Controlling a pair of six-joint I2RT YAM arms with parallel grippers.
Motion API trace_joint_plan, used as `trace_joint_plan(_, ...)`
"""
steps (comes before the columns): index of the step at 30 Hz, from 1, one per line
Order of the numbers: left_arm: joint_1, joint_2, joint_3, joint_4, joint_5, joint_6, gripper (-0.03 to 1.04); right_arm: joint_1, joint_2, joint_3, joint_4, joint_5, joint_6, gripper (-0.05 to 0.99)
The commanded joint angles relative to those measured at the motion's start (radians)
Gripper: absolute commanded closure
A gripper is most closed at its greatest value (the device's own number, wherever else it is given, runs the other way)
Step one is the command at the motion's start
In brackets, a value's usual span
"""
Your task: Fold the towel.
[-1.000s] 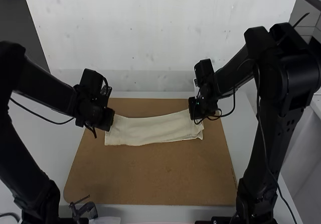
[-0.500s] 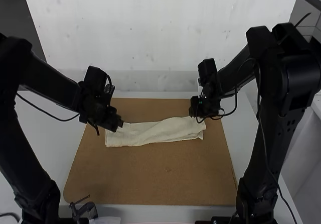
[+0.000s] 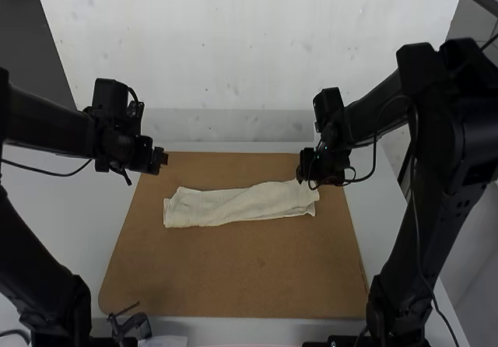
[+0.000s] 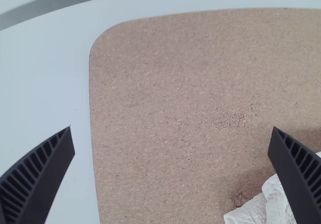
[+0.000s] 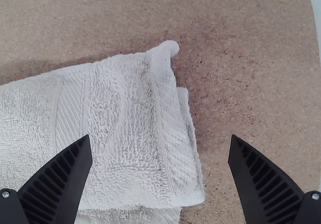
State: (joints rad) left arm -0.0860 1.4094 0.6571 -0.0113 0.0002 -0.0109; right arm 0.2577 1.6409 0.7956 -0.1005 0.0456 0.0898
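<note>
Terry towel (image 3: 241, 206) folded into a strip on the brown board (image 3: 233, 273).
It lies across the far half. The left gripper (image 3: 161, 159), 2 fingers apart, is by the far-left corner; the right gripper (image 3: 305, 179), also spread, is at the towel's right end.

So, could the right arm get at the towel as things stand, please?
Probably yes: the right gripper hangs open over one end of the towel, with nothing visible in between.
</note>
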Motion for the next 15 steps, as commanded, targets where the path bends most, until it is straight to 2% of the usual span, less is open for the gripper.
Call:
trace_joint_plan(1,0.003,-0.044,0.003,0.005,0.03,0.002,0.02,-0.018,0.069,0.007,0.002,-0.018,0.047,0.26)
trace_joint_plan(8,0.008,-0.058,-0.02,0.011,0.03,0.002,0.02,0.002,0.189,0.019,0.008,-0.018,0.068,0.27)
trace_joint_plan(9,0.011,-0.056,-0.024,0.014,0.03,0.002,0.02,0.006,0.204,0.022,0.002,-0.018,0.068,0.34)
trace_joint_plan(11,0.015,-0.056,-0.027,0.016,0.032,0.003,0.02,0.017,0.217,0.024,-0.002,-0.016,0.07,0.67)
trace_joint_plan(13,0.019,-0.058,-0.028,0.016,0.032,0.003,0.02,0.02,0.224,0.027,-0.004,-0.016,0.071,0.92)
trace_joint_plan(15,0.019,-0.061,-0.033,0.016,0.034,0.005,0.02,0.021,0.224,0.028,-0.015,-0.016,0.074,0.92)
